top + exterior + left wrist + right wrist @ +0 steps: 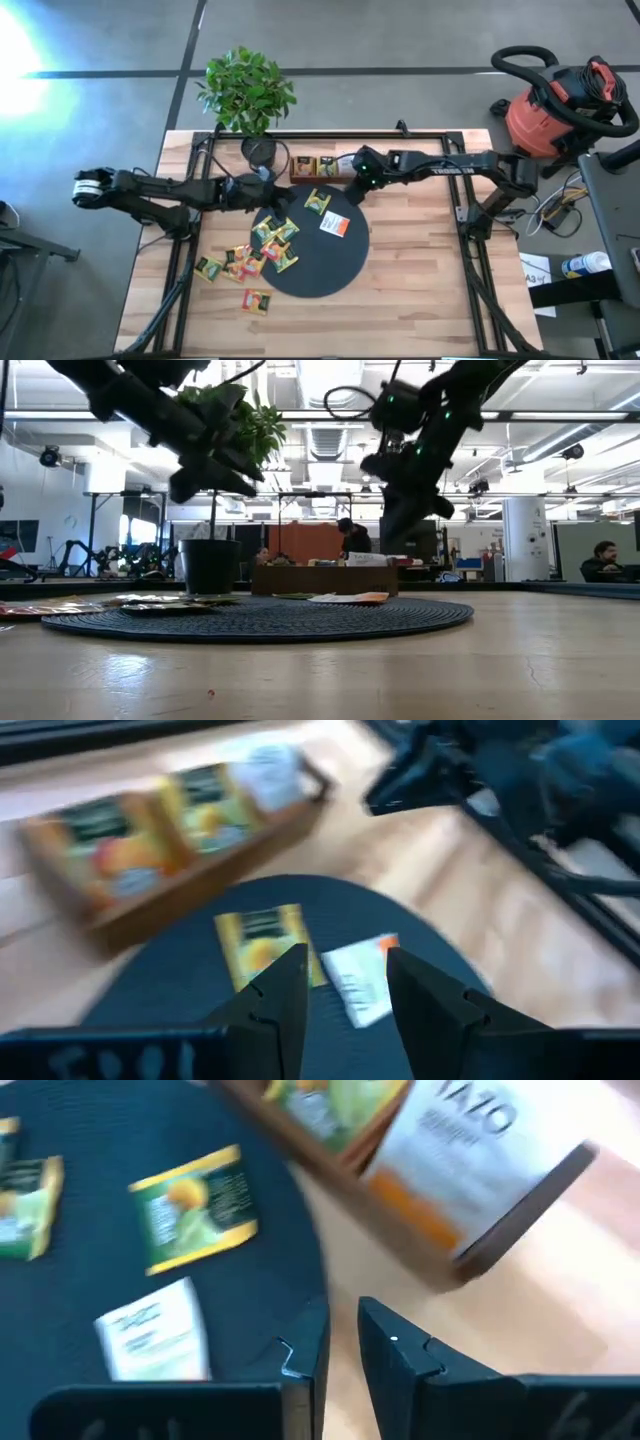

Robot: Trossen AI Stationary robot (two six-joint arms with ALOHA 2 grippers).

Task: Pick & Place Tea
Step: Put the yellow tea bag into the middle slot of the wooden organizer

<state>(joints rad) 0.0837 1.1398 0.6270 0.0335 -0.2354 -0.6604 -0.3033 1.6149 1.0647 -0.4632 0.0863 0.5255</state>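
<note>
You see a wooden table (420, 290) with a black disc (320, 265). Your left gripper (262, 180) hovers at the disc's far edge, fingers spread, holding nothing. Your right gripper (352, 190) hovers near the wooden tray (318, 178), fingers narrowly apart, empty. A yellow sachet (262, 942) and a white sachet (360, 975) lie just ahead of the left gripper; more sachets (245, 262) lie scattered beneath and beyond it.

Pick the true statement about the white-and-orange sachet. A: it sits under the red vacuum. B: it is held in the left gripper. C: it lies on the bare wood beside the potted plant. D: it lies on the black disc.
D: in the high view the white-and-orange sachet lies flat on the black disc, with neither gripper touching it.
</note>
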